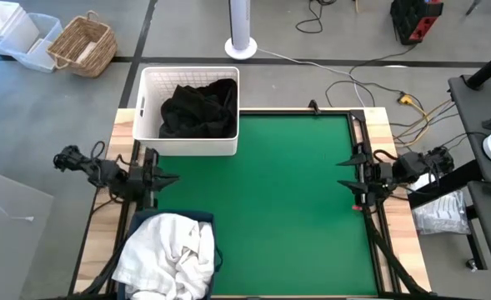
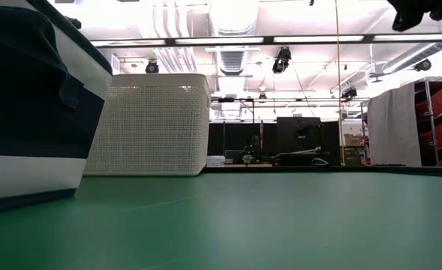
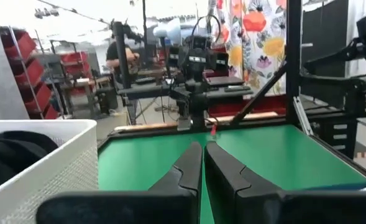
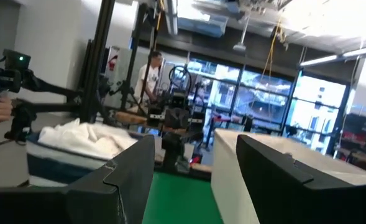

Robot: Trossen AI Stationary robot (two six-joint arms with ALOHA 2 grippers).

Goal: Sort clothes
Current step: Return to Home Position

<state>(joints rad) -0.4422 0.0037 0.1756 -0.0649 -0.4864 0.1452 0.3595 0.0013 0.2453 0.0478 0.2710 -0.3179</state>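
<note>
Black clothes [image 1: 199, 108]: in white basket [image 1: 187, 72], far left corner of bench [image 1: 270, 217]. White clothes [image 1: 170, 250]: heaped in navy bin [image 1: 203, 218]. Left pincer [image 1: 175, 177]: closed, left bench edge. Right pincer [image 1: 343, 173]: open, empty, right edge.

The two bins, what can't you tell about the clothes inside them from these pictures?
- Black clothes in the white basket: high view, bunched together, so no count of pieces.
- White clothes in the blue bin: high view, cut off by the bottom edge.
- Low view: both bins' walls hide everything inside.
</note>
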